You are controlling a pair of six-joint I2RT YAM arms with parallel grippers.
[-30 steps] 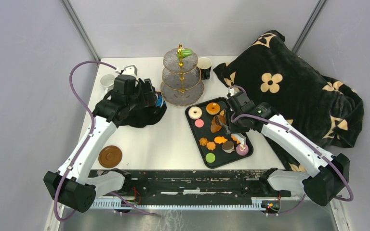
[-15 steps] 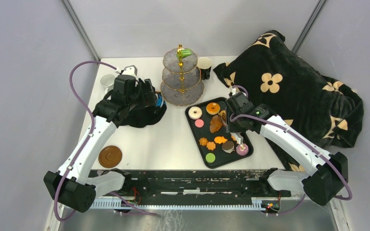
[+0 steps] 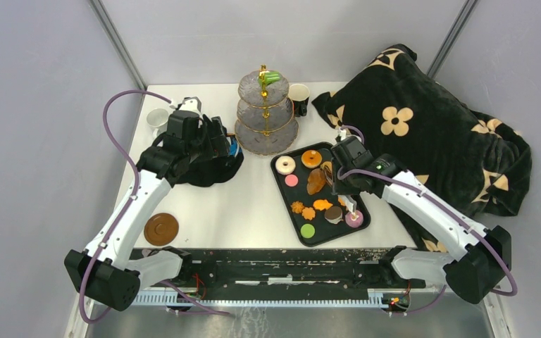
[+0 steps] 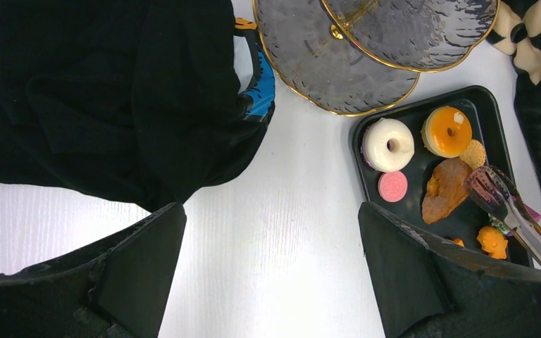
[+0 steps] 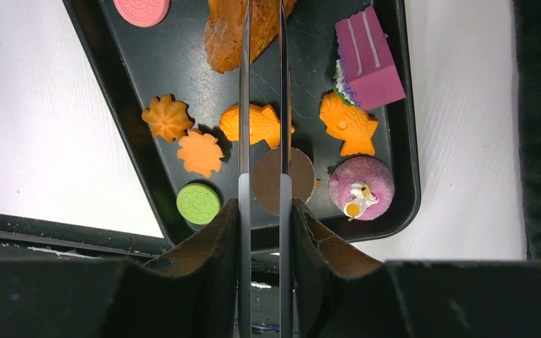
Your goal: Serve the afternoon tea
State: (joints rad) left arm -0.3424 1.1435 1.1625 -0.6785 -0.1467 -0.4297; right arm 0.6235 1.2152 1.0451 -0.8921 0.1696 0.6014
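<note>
Squeezing tighter, right pincer (image 5: pixel 262 218) grips tongs (image 5: pixel 244 91) whose tips are beside the brown pastry (image 5: pixel 224 35); left pincer (image 4: pixel 271 260) gapes empty.

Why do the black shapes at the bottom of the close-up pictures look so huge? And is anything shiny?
Right wrist view: the right pincer sits at the lens, so it looms large; the tongs it squeezes glint, the treats look sharp. Left wrist view: the open left pincer looms too; the glass plates shine. Top view: even light, faint shadows.
</note>
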